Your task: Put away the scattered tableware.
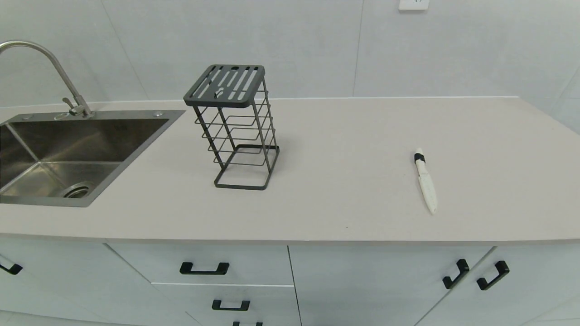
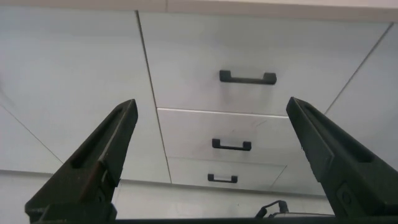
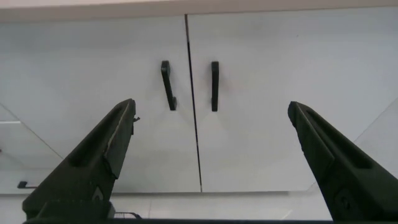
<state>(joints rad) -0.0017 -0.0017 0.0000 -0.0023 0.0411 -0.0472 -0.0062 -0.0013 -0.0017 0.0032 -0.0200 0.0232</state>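
A white knife with a black band near its far end lies flat on the counter's right part. A dark wire rack with a slotted top plate stands upright near the counter's middle, left of the knife. My left gripper is open above counter level, facing a stack of white drawers. My right gripper is open too, also above the counter, facing a pair of white cupboard doors. Nothing is between either pair of fingers.
A steel sink with a curved tap is set into the counter at the left. A tiled wall rises behind. Drawers and cupboard doors with black handles run under the counter's front edge.
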